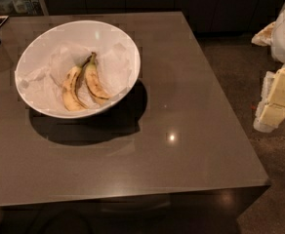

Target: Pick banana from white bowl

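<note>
Gripper (274, 106) is way right of the white bowl (98, 30), open and empty, and the banana (94, 84) lies well off to its left, running near-to-far.

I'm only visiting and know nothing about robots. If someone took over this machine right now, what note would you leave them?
Gripper: at the right edge of the view, off the table's right side, well away from the bowl.
Things: the white bowl sits on the table's far left part, lined with crumpled paper. The banana to pick, the deeper yellow one, lies in it on the right, beside a paler banana.
Done: nothing yet; the banana lies in the bowl, untouched.
Left: reach over to the bowl, grip that banana, lift it out.
</note>
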Robot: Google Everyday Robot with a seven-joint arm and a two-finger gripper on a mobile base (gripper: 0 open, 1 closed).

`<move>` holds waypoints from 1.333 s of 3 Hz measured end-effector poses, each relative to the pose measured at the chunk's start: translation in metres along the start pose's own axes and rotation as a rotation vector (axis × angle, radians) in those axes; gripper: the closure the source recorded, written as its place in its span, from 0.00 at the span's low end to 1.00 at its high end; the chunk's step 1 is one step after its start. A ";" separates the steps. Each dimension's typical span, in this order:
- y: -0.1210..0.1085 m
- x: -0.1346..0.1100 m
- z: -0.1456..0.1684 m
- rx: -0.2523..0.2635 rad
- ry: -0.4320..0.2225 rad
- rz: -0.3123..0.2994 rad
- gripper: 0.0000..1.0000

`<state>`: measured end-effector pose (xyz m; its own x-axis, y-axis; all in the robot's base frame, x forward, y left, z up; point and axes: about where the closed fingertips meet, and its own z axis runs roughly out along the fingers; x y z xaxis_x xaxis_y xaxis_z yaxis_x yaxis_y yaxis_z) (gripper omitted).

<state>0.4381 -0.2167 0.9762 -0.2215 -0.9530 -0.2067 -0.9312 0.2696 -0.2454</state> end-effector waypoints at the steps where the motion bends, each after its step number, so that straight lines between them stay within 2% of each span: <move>1: 0.000 -0.006 -0.001 0.011 0.002 0.004 0.00; 2: 0.002 -0.034 0.006 0.001 0.068 -0.001 0.00; 3: 0.003 -0.070 0.022 0.000 0.207 -0.014 0.00; 4: 0.003 -0.104 0.032 0.020 0.274 -0.098 0.00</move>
<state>0.4680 -0.1126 0.9668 -0.2029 -0.9757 0.0823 -0.9467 0.1740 -0.2710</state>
